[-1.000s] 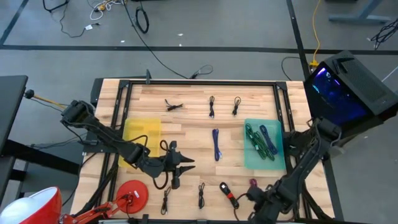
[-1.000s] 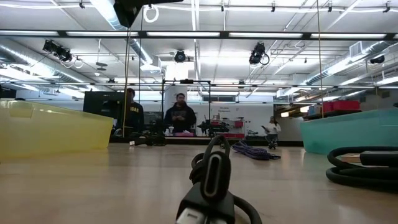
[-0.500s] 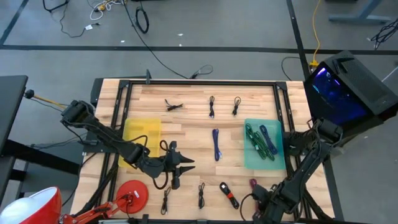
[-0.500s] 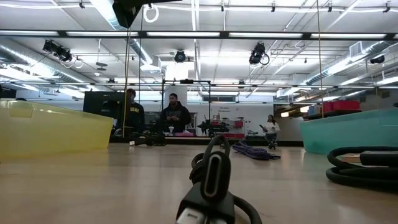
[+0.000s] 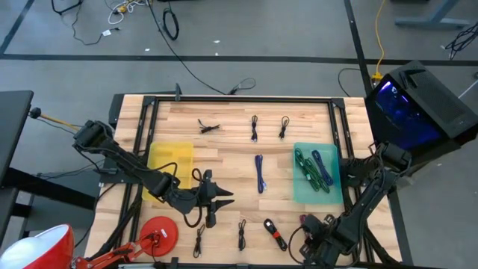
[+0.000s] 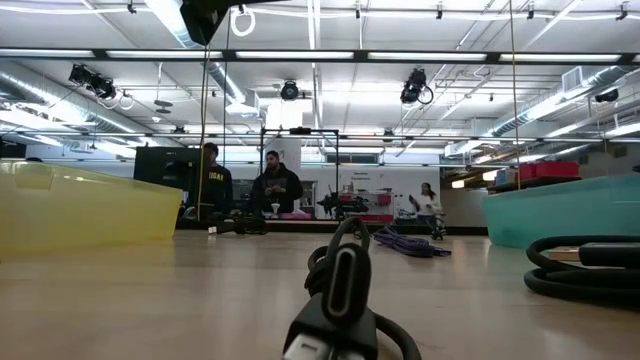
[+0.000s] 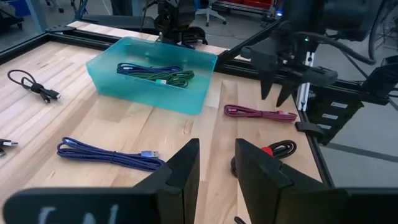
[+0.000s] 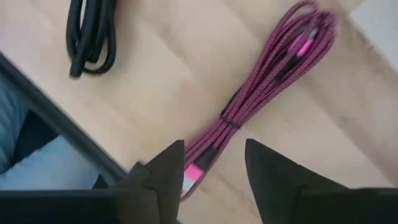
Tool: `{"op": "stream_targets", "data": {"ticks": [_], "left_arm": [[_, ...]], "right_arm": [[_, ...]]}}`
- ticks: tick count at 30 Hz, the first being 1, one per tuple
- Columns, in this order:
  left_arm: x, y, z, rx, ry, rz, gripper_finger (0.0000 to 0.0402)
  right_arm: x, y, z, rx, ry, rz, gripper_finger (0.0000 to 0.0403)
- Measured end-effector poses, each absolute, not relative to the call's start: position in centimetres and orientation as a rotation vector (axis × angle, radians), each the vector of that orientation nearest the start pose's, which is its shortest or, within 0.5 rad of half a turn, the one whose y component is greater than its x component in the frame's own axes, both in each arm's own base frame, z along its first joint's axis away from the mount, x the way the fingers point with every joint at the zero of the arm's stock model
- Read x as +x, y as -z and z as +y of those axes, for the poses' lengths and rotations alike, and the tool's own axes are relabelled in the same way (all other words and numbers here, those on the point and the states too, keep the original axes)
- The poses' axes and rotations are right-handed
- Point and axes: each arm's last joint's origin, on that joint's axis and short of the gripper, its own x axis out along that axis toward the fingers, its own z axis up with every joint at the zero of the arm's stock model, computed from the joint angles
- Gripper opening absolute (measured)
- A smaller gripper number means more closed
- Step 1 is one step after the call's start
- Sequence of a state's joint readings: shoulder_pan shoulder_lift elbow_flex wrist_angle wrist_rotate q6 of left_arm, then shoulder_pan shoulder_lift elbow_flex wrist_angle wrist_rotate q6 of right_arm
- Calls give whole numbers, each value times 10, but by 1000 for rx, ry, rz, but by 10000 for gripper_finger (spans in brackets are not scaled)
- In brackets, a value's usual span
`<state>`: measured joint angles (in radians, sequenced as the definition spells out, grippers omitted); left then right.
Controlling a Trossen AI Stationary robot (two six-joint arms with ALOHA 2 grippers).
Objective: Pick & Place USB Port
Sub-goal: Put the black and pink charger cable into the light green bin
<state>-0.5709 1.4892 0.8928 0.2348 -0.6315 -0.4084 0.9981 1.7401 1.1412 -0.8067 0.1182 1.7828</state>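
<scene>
The right gripper (image 8: 208,171) is held open above the pink cable (image 8: 261,102) at the high view's lower right. Only one strand may be caught, since the bundle lies askew to the fingers. The left gripper (image 7: 217,165), open, waits lower left.

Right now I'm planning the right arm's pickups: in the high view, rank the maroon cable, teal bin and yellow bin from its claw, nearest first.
From the right claw:
1. Maroon braided cable, just beside it at the front edge.
2. Teal plastic bin, right side.
3. Yellow plastic bin, far left.
</scene>
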Motion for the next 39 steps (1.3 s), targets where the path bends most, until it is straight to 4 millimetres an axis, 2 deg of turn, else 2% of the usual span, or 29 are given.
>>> {"op": "stream_targets", "data": {"ticks": [5,11,23,26,30,31,35,39], "left_arm": [[278,-246,-160,-200,-114,281,107],[277,-246,-161,-200,-109,281,107],[277,-246,-161,-200,-110,281,107],[277,-246,-161,-200,-109,281,107],[277,-246,-161,-200,-109,281,107],[277,-246,-161,-200,-109,281,107],[277,-246,-161,-200,-109,281,107],[277,-246,-161,-200,-110,282,107]], "right_arm": [[176,-178,264,713,507,1273,176],[172,-153,260,735,516,1308,176],[165,-132,251,807,522,1308,170],[163,-128,249,818,547,1323,136],[162,-128,248,791,531,1329,32],[162,-128,248,779,514,1332,20],[164,-130,251,806,461,1330,11],[170,-145,258,832,371,1274,6]]}}
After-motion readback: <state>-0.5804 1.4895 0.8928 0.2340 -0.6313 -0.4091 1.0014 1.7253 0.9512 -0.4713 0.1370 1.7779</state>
